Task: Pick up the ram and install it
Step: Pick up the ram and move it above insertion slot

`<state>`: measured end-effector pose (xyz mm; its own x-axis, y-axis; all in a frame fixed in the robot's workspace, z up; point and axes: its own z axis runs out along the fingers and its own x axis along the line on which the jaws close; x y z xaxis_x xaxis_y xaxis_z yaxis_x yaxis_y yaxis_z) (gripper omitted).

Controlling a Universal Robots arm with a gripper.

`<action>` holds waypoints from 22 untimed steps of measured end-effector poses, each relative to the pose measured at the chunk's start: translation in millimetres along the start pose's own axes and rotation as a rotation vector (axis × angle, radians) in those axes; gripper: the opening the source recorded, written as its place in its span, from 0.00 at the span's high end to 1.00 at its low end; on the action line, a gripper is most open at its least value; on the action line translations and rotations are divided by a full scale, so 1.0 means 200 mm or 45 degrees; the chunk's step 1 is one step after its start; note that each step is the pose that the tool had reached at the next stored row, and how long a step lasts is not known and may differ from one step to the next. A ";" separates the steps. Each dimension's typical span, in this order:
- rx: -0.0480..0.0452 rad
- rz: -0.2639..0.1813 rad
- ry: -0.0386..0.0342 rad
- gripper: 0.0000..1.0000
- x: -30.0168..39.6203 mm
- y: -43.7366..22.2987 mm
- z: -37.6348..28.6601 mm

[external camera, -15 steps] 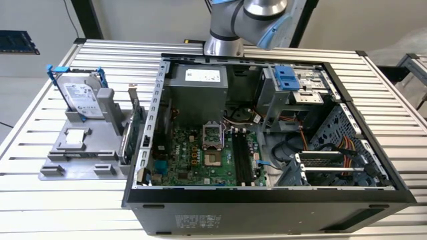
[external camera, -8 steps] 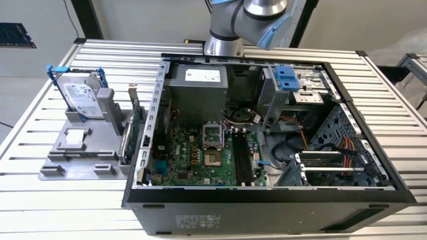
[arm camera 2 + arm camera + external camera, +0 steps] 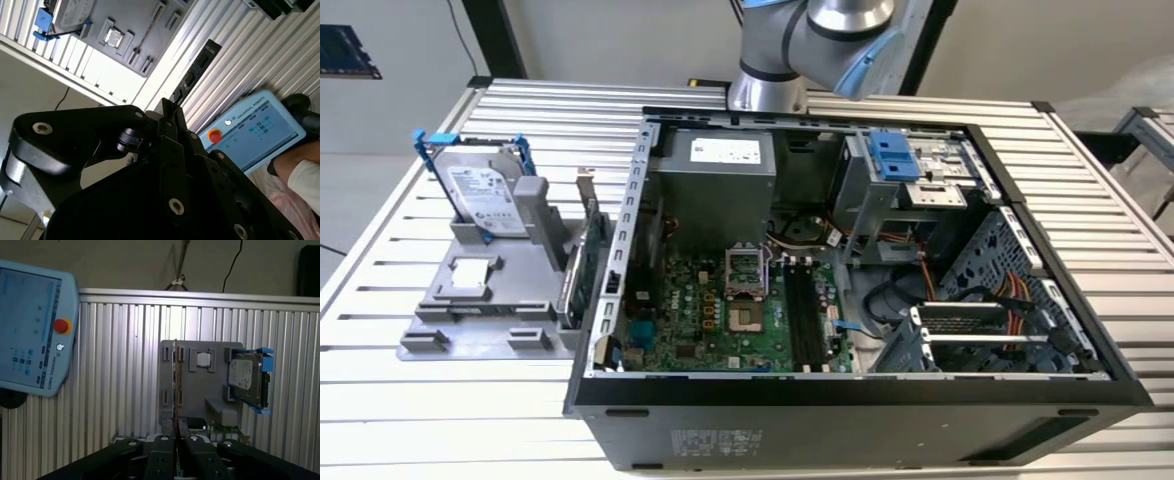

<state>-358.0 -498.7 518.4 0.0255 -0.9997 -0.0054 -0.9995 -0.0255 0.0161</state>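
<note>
In the first wrist view the ram (image 3: 174, 385) appears edge-on as a thin brownish strip. It rises from between the fingers of my gripper (image 3: 176, 440), which is shut on it, high above the grey holder (image 3: 195, 390). In the second wrist view the closed gripper (image 3: 169, 112) shows a long stretch of the ram (image 3: 165, 104) reaching past the fingertips. In the exterior view my arm's base stands at the top, behind the far edge of the open computer case (image 3: 854, 410). The black memory slots (image 3: 803, 315) lie on the green motherboard inside.
The grey holder (image 3: 467, 300) at the exterior view's left carries a silver hard drive in a blue frame (image 3: 487, 195) and a green expansion card (image 3: 576, 275) beside the case wall. A person's hand (image 3: 305, 180) holds a teach pendant (image 3: 255, 130) near the slatted table.
</note>
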 end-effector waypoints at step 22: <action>0.000 0.000 0.0000 1.00 -0.001 0.002 -0.135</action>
<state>-358.0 -498.6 545.5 0.0255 -0.9997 -0.0054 -0.9995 -0.0256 0.0162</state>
